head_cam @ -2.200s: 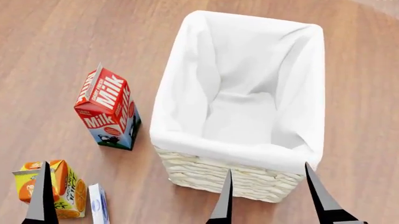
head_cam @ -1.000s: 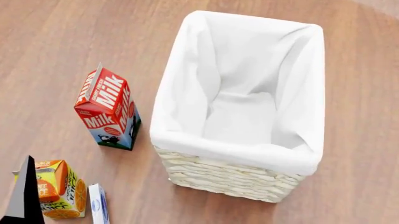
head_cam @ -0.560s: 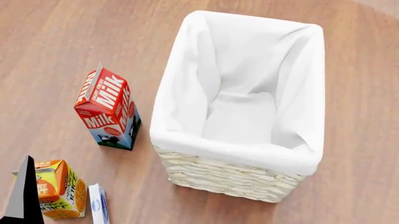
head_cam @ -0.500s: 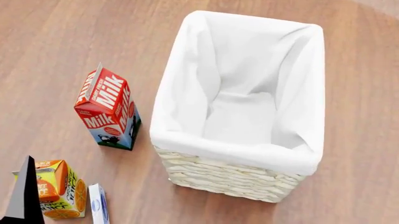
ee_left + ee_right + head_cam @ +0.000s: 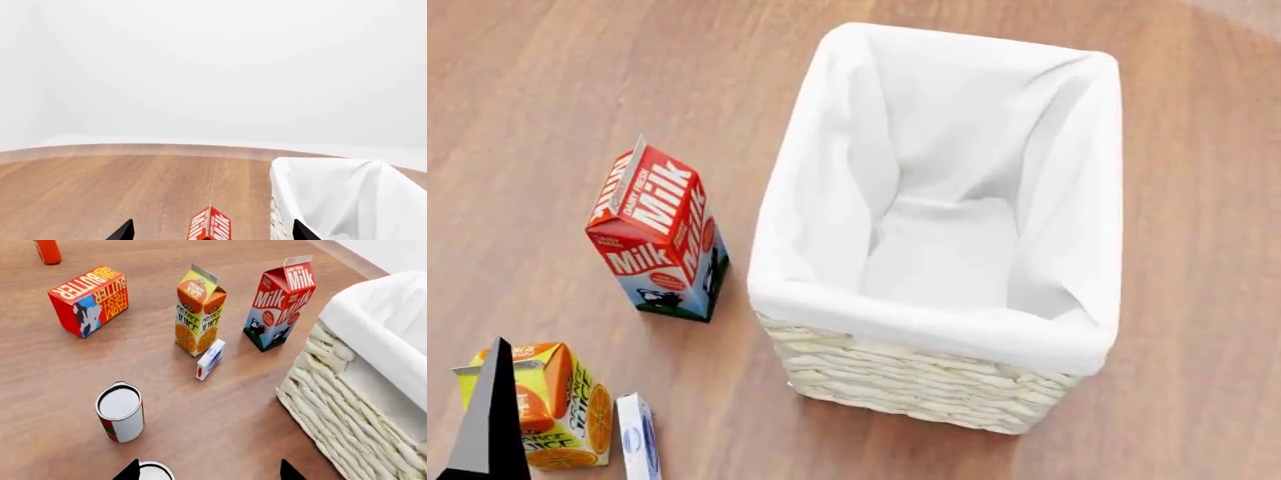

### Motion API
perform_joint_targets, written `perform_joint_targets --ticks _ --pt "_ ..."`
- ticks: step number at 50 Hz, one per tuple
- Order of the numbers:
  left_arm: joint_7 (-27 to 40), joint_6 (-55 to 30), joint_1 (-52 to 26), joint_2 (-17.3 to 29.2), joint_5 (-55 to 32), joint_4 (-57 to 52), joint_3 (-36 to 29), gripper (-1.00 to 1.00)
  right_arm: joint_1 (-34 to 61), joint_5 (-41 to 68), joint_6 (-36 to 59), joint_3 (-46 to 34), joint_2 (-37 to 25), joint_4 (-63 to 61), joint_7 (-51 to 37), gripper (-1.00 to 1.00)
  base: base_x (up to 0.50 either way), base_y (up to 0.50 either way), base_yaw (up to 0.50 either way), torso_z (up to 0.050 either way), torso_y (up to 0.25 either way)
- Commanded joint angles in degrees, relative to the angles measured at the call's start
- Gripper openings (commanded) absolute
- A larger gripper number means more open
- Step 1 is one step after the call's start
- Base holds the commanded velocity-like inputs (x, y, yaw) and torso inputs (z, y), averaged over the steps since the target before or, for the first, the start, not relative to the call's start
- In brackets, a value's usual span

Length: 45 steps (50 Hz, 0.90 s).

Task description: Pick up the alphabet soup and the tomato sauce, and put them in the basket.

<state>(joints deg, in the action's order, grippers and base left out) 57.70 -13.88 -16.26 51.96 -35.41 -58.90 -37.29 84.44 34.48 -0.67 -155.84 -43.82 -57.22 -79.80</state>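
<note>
The tomato sauce [image 5: 122,414], a small can with a silvery lid and a red and green label, stands on the wood floor in the right wrist view. My right gripper [image 5: 210,474] is open and empty, a little short of it. A second can [image 5: 155,473] shows only its white lid beside one fingertip; its label is hidden, so I cannot tell whether it is the alphabet soup. The basket [image 5: 908,380], cream wicker with a white liner, holds nothing I can see; it also shows in the right wrist view [image 5: 347,425] and the left wrist view [image 5: 333,195]. My left gripper [image 5: 212,235] is open and empty.
A milk carton [image 5: 657,235] stands left of the basket. An orange juice carton [image 5: 561,405] and a small white-blue box [image 5: 638,440] stand nearer me, with one left finger [image 5: 487,425] in front. A butter box [image 5: 88,300] and an orange bottle [image 5: 48,251] lie farther off.
My right gripper's fingers, in front of the basket 2.2 s ago, have left the head view. My left finger has moved left and then dropped slightly lower.
</note>
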Motion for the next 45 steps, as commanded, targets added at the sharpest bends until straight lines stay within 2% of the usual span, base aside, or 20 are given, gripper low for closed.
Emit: perform_joint_targets --ticks 1,19,45 --pt "0.5 0.6 -0.6 0.5 -0.2 0.2 -0.8 1.0 -1.7 3.3 -0.1 0.9 3.2 1.7 0.2 1.0 0.0 0.0 0.0 0.0 0.0" --pt "1.2 0.9 -1.6 0.9 -0.4 0.1 -2.1 1.0 -6.0 5.8 2.1 4.3 9.0 3.6 -0.1 1.0 0.0 0.0 0.0 0.0 0.0" --pt "1.9 2.0 -2.6 1.7 -0.4 0.4 -3.8 1.0 -11.8 7.4 1.7 7.6 12.1 10.0 2.4 1.0 0.0 0.0 0.0 0.0 0.0"
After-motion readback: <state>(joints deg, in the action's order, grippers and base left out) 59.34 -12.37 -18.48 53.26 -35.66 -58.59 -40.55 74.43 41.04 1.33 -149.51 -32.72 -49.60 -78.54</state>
